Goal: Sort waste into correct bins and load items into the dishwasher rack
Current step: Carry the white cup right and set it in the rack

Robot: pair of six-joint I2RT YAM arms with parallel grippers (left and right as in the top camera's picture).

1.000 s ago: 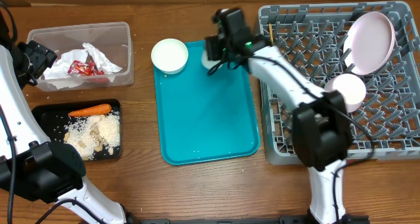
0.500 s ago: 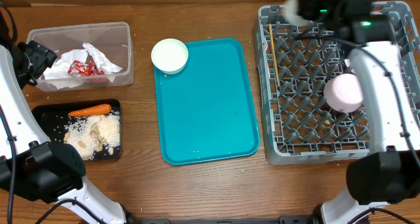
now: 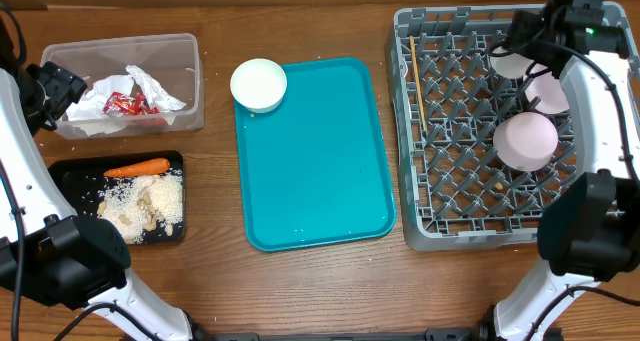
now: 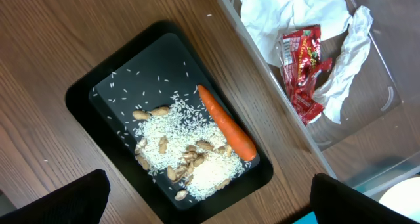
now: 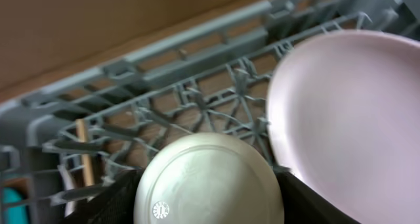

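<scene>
My right gripper (image 3: 522, 43) is shut on a small white bowl (image 3: 508, 63) and holds it over the back right of the grey dishwasher rack (image 3: 470, 226). In the right wrist view the bowl's base (image 5: 207, 178) faces the camera between my fingers (image 5: 209, 207), next to the pale pink plate (image 5: 348, 112). In the rack stand the plate (image 3: 550, 91), an upturned bowl (image 3: 525, 141) and the wooden stick (image 3: 417, 81). My left gripper (image 3: 55, 86) is open and empty, its fingers (image 4: 207, 201) above the black tray (image 4: 98, 86) holding the carrot (image 4: 226, 122) and rice.
A clear tub (image 3: 185, 51) at the back left holds napkins (image 3: 150, 86) and a red wrapper (image 3: 125, 103). A teal serving tray (image 3: 315, 151) lies mid-table. A white bowl (image 3: 259, 84) sits at its back left corner.
My right gripper carried the white bowl from the teal tray's back edge across to the rack's back right, beside the plate. The left arm has not moved.
</scene>
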